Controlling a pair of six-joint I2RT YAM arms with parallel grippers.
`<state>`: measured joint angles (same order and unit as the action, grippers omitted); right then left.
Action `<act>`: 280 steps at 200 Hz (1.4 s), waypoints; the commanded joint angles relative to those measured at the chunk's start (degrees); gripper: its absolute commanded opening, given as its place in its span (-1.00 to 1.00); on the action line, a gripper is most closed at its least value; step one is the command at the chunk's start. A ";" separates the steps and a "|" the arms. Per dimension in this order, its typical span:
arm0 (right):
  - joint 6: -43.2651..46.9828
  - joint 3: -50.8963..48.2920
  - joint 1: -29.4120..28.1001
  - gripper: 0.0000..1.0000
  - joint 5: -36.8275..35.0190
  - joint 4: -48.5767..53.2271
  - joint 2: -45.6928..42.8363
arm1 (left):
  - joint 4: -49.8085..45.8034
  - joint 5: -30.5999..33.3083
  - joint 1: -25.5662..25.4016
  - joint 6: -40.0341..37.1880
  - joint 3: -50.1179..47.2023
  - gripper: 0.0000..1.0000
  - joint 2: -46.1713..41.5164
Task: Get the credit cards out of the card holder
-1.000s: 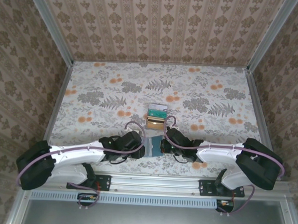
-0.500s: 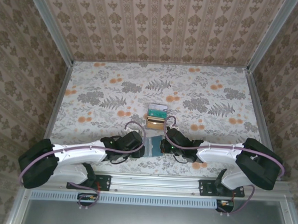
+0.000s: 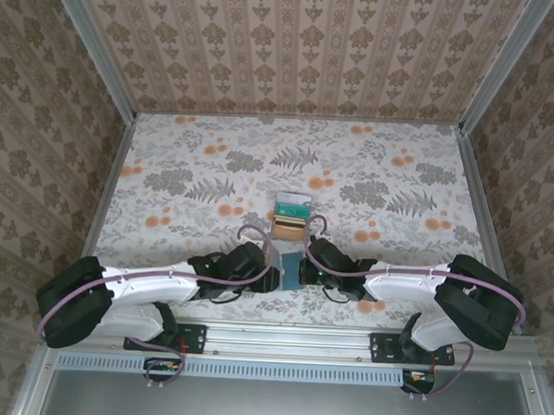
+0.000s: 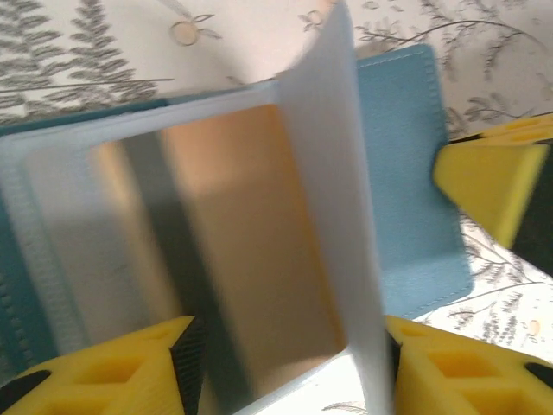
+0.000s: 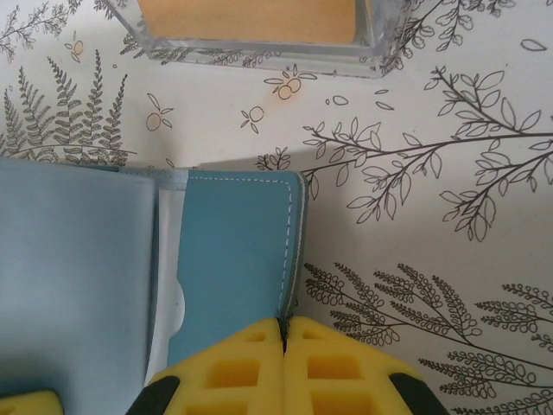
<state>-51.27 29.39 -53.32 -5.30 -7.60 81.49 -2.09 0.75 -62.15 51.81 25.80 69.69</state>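
- The card holder (image 5: 233, 259) is laid open on the floral worktop (image 3: 399, 177), at the near edge between the two arms.
- The right gripper (image 5: 283, 346) is seen closed tight on the near right edge of the card holder's grey-blue panel.
- The left gripper (image 4: 289, 354) is seen with its jaws apart, one on either side of a pale clear sleeve (image 4: 346, 173) that is lifted from the holder; whether it is touched cannot be told.
- A striped tan card (image 4: 233, 251) is seen inside that sleeve.
- Just beyond the holder, an orange-brown card (image 3: 288, 227) is held in a clear tray (image 5: 251, 50).
- A teal-green card (image 3: 293, 206) is placed just at its far side.
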 commanded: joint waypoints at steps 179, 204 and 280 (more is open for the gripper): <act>-0.56 -4.66 0.86 -0.43 -9.35 10.64 -17.94 | 12.95 -6.83 -2.67 -4.39 7.63 0.09 9.73; -0.94 -5.12 1.31 -0.37 -9.81 11.01 -19.04 | 13.70 -8.02 -3.32 -4.88 9.80 0.07 12.26; 0.89 -4.74 1.57 -0.31 -7.32 10.80 -20.34 | 8.96 -4.56 -1.81 -4.71 7.65 -0.07 8.56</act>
<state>-52.12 24.73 -51.94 -13.26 3.01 62.11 9.54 -6.00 -65.14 47.99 34.87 82.06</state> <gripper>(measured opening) 0.341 0.469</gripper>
